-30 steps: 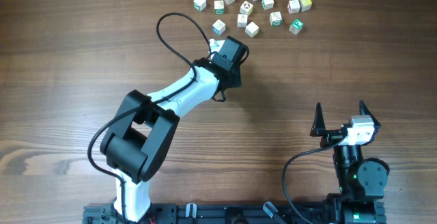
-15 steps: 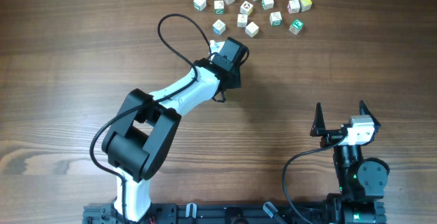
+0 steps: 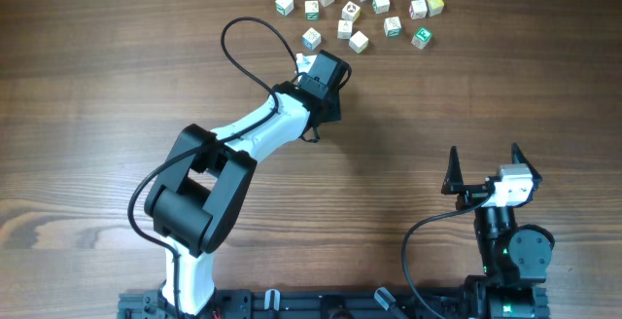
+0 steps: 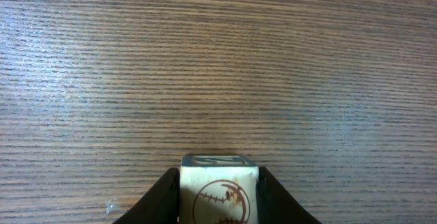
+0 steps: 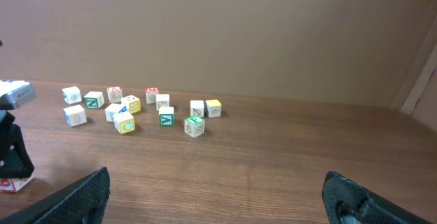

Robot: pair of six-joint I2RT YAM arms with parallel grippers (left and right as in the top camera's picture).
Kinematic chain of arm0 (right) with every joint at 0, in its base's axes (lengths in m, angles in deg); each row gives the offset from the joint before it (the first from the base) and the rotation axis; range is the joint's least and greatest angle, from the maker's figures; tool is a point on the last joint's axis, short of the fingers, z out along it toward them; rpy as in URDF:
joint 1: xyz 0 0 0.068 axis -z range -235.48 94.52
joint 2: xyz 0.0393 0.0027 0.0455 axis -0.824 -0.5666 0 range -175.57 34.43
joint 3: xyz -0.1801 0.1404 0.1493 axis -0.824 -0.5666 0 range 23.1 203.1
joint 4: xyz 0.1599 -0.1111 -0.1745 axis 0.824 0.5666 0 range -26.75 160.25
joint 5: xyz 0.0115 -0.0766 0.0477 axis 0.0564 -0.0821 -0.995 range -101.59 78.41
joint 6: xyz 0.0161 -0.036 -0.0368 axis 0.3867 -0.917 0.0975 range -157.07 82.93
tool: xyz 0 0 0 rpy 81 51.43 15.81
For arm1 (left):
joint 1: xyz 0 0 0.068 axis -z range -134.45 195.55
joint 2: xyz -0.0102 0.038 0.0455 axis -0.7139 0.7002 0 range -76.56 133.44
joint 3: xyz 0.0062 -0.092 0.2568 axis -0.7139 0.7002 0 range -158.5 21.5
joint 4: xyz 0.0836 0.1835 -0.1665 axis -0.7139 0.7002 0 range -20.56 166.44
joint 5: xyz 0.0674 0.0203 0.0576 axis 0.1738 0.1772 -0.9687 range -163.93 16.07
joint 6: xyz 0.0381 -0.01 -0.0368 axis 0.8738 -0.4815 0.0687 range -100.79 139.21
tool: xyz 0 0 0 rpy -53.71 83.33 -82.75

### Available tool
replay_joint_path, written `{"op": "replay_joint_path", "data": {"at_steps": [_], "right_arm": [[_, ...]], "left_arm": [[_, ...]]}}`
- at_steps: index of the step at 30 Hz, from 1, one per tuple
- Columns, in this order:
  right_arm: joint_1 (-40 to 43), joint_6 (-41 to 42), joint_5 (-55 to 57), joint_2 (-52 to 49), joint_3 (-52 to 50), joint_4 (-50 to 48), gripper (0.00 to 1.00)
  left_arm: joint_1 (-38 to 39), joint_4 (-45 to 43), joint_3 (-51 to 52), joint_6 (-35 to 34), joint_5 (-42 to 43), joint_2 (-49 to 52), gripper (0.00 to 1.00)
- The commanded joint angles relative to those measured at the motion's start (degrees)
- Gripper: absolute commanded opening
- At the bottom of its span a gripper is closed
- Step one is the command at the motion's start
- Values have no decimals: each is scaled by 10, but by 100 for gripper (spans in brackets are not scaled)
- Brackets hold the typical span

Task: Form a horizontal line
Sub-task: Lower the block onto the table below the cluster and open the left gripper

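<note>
1. Shifted the left gripper a small step to the left and away from the robot, compared with the overhead view of one second before. Dragged the cable loop along with it. Left the loose cubes and the right arm unmoved.
2. Found no horizontal line on the table yet. Saw only scattered cubes at the far side and no straight row of three touching anywhere.
3. Held the baseball cube as the probable first piece of that line. Pressed the fingers close against its left and right sides, with the jaws narrow. Kept the drawn face toward the wrist camera and the cube upright and square, probably to let a next cube sit flush beside it.
4. Brought this cube over bare wood on the robot's side of the loose cubes, near to them but apart. Chose this spot, by my judgement, to have free room for a row away from the cluster. Could not tell for certain from the wrist view about contact with the wood, though from the right wrist view it seemed to rest low under the gripper.
5. Left the loose cubes spread out, mostly separate, as stock for later picks.
6. Kept the right gripper spread wide and empty, parked close to the robot's base and well apart from all cubes, presumably to stay out of the way.
</note>
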State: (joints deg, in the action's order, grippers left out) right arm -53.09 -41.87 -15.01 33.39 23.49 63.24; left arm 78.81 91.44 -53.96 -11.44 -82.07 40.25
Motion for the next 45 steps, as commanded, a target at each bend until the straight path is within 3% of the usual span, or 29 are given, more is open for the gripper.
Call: {"op": "replay_joint_path", "data": {"at_steps": [1, 21, 33, 45], "right_arm": [[-3, 3, -5, 5, -1, -1, 100], [-3, 3, -5, 5, -1, -1, 100], [-3, 3, -5, 5, -1, -1, 100], [-3, 3, -5, 5, -1, -1, 100]], "left_arm": [[-3, -2, 6, 9, -9, 12, 31], [-3, -6, 6, 20, -5, 15, 32], [-3, -6, 6, 20, -5, 15, 40], [-3, -7, 6, 20, -5, 15, 55]]}}
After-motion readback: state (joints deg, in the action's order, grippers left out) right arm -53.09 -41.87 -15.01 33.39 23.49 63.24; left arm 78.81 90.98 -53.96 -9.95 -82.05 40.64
